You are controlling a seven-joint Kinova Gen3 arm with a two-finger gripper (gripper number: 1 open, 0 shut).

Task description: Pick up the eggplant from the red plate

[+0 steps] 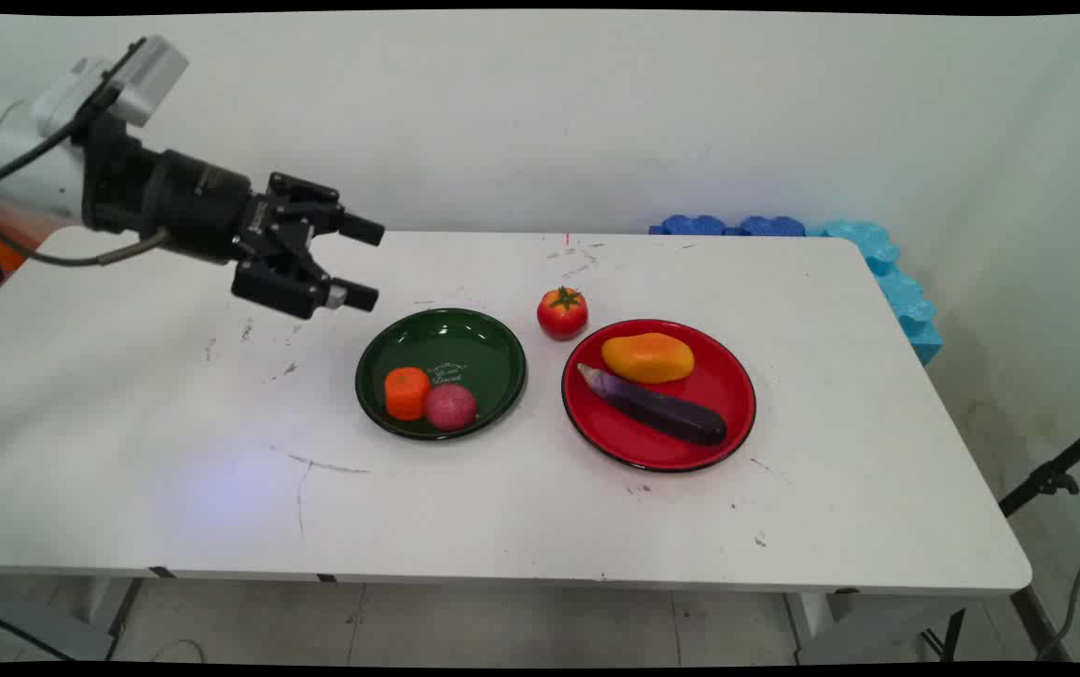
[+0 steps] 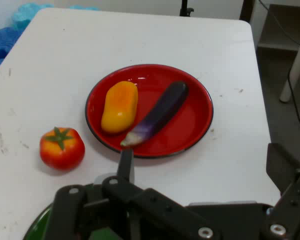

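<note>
My gripper (image 1: 366, 263) hangs open above the table's left half, up and to the left of a green plate (image 1: 464, 343), holding nothing. That plate carries an orange carrot chunk (image 1: 406, 392) and a round reddish vegetable (image 1: 450, 406). A tomato (image 1: 562, 311) stands on the table between the green plate and a red plate (image 1: 718, 390). On the red plate lie a yellow-orange mango (image 1: 648, 357) and a purple eggplant (image 1: 657, 406). The hand view looks past the open gripper (image 2: 202, 157) at the red plate (image 2: 195, 117), mango (image 2: 120, 106), eggplant (image 2: 157, 114) and tomato (image 2: 62, 148).
Blue foam pieces (image 1: 864, 249) line the table's far right corner and right edge. A black stand leg (image 1: 1052, 480) and a cable are on the floor to the right. The white table (image 1: 173, 451) bears scuff marks.
</note>
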